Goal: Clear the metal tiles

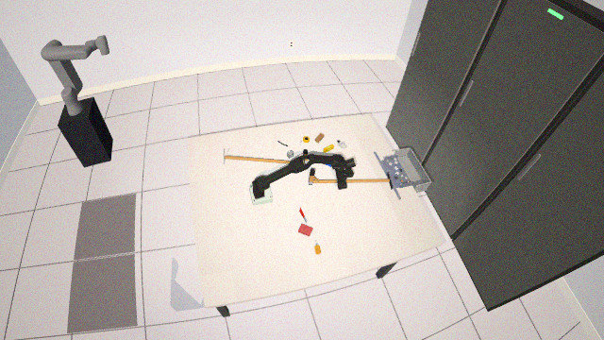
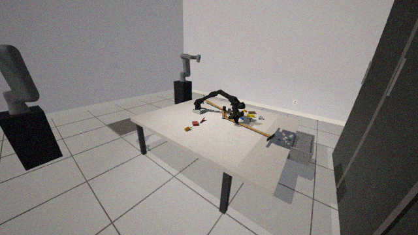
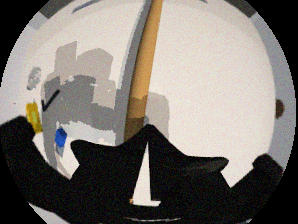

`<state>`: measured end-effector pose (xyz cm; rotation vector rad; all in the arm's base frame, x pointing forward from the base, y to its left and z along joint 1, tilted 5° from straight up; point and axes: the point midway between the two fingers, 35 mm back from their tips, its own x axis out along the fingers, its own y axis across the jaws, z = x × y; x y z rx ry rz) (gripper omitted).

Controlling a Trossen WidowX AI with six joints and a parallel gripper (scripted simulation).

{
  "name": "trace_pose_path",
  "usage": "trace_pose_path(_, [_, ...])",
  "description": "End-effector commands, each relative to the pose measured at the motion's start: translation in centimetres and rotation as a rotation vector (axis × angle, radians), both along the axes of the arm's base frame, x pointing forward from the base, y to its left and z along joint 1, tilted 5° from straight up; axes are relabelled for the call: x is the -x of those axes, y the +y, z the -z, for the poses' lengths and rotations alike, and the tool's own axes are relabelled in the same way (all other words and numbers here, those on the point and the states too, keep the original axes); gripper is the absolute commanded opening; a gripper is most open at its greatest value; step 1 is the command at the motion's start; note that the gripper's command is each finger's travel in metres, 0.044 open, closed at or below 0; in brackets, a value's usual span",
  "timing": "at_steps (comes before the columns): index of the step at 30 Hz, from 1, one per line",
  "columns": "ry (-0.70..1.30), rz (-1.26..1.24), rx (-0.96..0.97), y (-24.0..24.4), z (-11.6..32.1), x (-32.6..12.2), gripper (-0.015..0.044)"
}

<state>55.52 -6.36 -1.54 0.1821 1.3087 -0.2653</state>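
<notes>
The long scraper (image 1: 368, 180) (image 2: 258, 131) (image 3: 146, 65) has a wooden handle that runs from beside my gripper out to the near edge of the steel bench plate (image 1: 385, 165) (image 2: 276, 141). Its dark blade (image 1: 391, 180) (image 2: 270, 137) is at that edge. My gripper (image 1: 343, 187) (image 2: 236, 122) (image 3: 149, 127) is shut and empty, low over the table. Its closed tips are right beside the handle; whether they touch it is hard to tell. Several small metal tiles (image 1: 397, 172) (image 2: 287, 138) lie on the plate. The catch box (image 1: 421, 187) (image 2: 300, 156) is at the far end; its contents are unclear.
An upright post (image 1: 311, 176) (image 2: 224, 113) stands at the handle's rear end. Another long wooden tool (image 1: 255, 159) lies behind the arm. A yellow item (image 1: 328, 148) (image 3: 33, 117) and a blue item (image 3: 60, 137) lie to one side, a red block (image 1: 305, 229) (image 2: 195, 123) on the other.
</notes>
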Motion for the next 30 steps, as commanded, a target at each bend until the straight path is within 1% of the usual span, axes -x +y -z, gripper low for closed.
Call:
trace_pose_path(1, [0.005,-0.008,-0.006,1.0,0.5,-0.2,0.0000])
trace_pose_path(8, [0.000,-0.008,-0.007,1.7,0.6,-0.5,0.0000])
trace_pose_path(9, [-0.007,0.000,-0.001,0.7,-0.1,-0.3,0.0000])
trace_pose_path(24, [-0.053,-0.002,0.003,0.9,-5.6,-0.1,0.0000])
trace_pose_path(30, [-0.056,-0.002,0.003,0.9,-5.9,-0.1,0.0000])
